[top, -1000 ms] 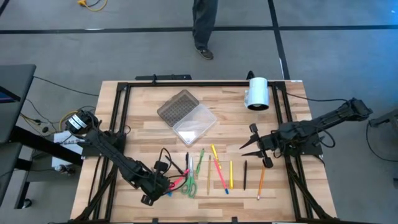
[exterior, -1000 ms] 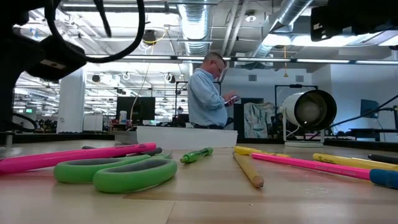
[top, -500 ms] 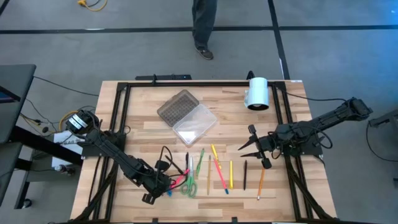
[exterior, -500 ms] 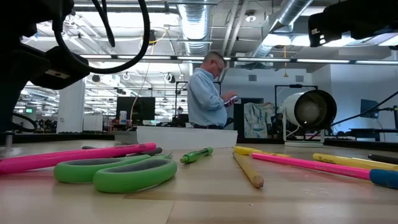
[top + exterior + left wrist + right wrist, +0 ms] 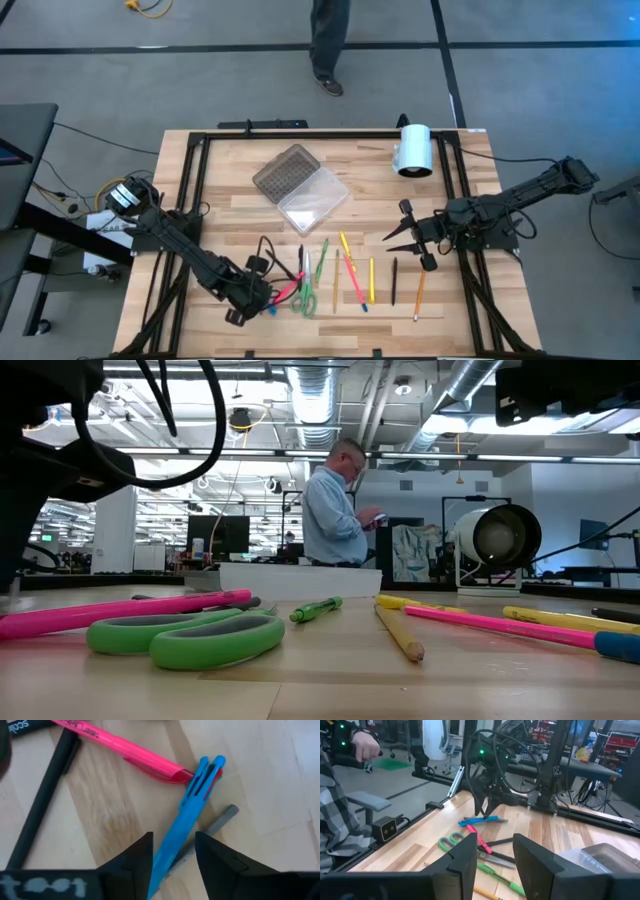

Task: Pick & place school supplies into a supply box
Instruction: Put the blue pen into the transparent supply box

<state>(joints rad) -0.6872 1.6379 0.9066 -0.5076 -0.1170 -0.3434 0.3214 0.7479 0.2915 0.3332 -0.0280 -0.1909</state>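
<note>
L hand (image 5: 172,857) low over the desk (image 5: 230,215) at the near-L end of the pen row, fingers (image 5: 132,860) apart & straddling a blue pen (image 5: 187,815); pads not pressed on it, pen lies flat, so released. Under the blue pen a thin grey pencil (image 5: 222,817) pokes out. A pink highlighter (image 5: 125,750) runs w/ its tip touching the blue pen's clicker end. A black pen (image 5: 45,795) lies just beside the highlighter, on the same side as the blue pen.

Going out from the L hand in the high view: green-handled scissors (image 5: 307,297) just beside it, then a green pen (image 5: 322,257), pink pen (image 5: 352,272), yellow pencils (image 5: 371,280), black pen (image 5: 394,280), orange pencil (image 5: 419,293) – all flat on the desk, roughly parallel, near each other.

Supply box (image 5: 300,187) sits further back from the L hand, mid-desk, lid open, well apart from the row; nothing seen inside. White cylinder (image 5: 413,150) at the far R of the desk.

R hand (image 5: 405,232) hovers above the desk at the R end of the row, near the black pen, fingers (image 5: 465,857) spread, empty.

Person (image 5: 335,510) stands beyond the desk, looking at sth in their hands.
</note>
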